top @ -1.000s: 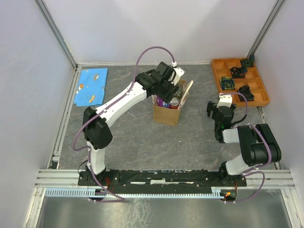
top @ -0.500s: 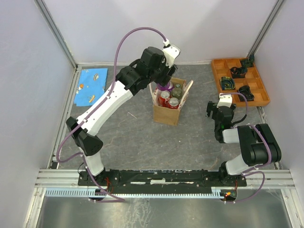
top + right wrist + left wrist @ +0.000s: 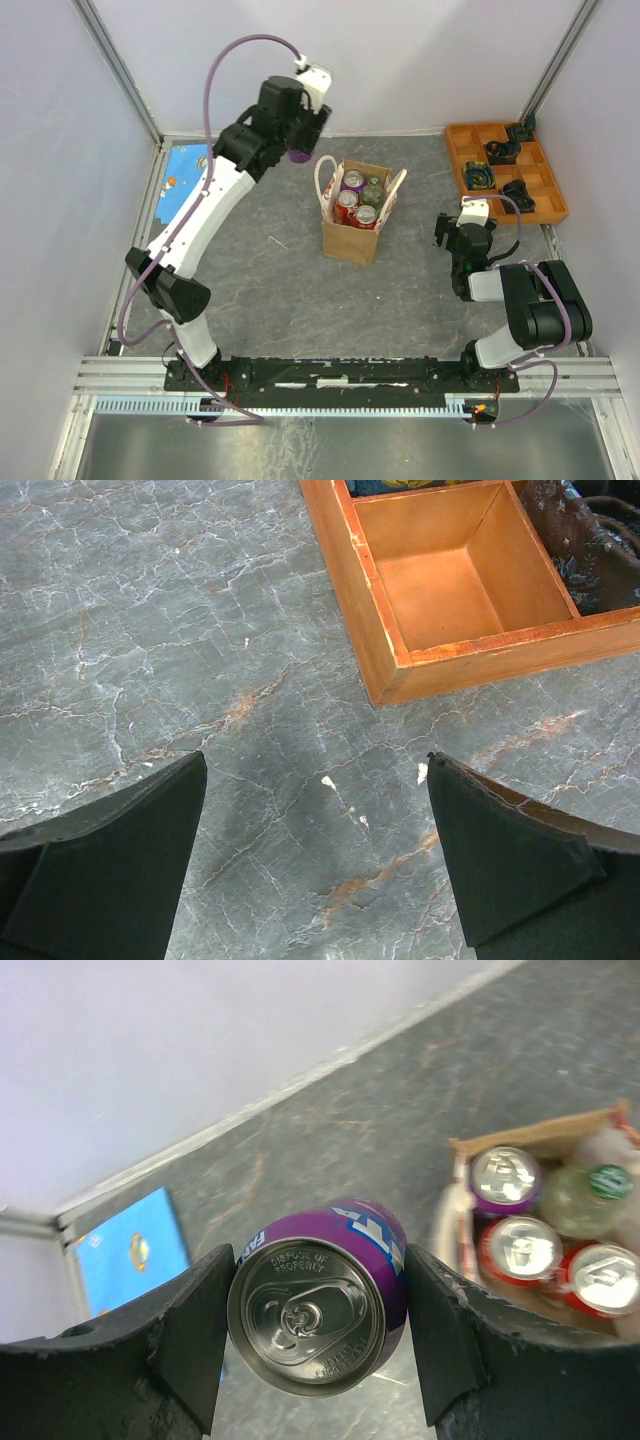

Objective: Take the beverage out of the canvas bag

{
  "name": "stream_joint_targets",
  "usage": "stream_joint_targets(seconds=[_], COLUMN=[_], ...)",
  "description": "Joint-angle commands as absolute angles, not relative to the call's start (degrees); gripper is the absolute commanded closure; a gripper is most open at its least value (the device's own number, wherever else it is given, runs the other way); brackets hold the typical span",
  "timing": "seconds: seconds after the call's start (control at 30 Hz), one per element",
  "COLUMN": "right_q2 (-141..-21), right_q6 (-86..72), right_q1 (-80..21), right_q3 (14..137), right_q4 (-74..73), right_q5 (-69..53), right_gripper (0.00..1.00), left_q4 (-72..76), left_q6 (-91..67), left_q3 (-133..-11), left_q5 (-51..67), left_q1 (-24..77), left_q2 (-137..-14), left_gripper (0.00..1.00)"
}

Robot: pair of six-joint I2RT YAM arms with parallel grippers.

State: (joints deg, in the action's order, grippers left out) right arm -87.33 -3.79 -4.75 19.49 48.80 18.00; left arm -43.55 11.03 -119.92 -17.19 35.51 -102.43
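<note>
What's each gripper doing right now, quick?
The left gripper is closed on a purple can.
The right gripper is open and empty, over the table near the orange tray.

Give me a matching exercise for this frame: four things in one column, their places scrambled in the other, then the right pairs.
Things
1. purple can
2. canvas bag
3. orange tray
4. blue cloth

Places
A. lying flat at the far-left corner of the table
B. standing upright at mid-table, handles up
C. clamped in the left gripper, outside the bag
D. at the far-right corner

Pairs: 1-C, 2-B, 3-D, 4-A
</note>
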Motion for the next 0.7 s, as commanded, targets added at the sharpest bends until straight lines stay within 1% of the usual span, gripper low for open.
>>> stream_joint_targets(seconds=[0.0,0.17,0.3,0.47,0.67], right_q2=[-86.66,-86.61,-86.64,-86.65,-86.64], right_q6=[-4.17,-4.21,-4.2,-4.17,-4.2], right_q1=[-4.52,-4.52,-4.57,-4.54,-4.52], right_q3=[20.48,20.48,20.48,20.48,20.48], right_q4=[50.62,50.63,50.62,50.62,50.58], right_q5=[18.27,18.28,18.28,18.28,18.28], right_gripper=[0.01,0.01,0.01,0.01,0.01], left_q4=[-34.23,-30.35,-29.25,-24.68,-17.89], left_q6=[12.76,11.62,9.39,4.71,0.52], left_q3=[-119.45,-114.63,-110.94,-100.48,-88.86], left_q5=[-20.38,-20.12,-18.49,-14.88,-10.97], left_q1=[29.97,26.74,24.27,20.39,19.77], left_q2=[-95.12,-92.14,-92.19,-92.28,-93.9], left_gripper=[0.97,0.97,0.97,0.97,0.97])
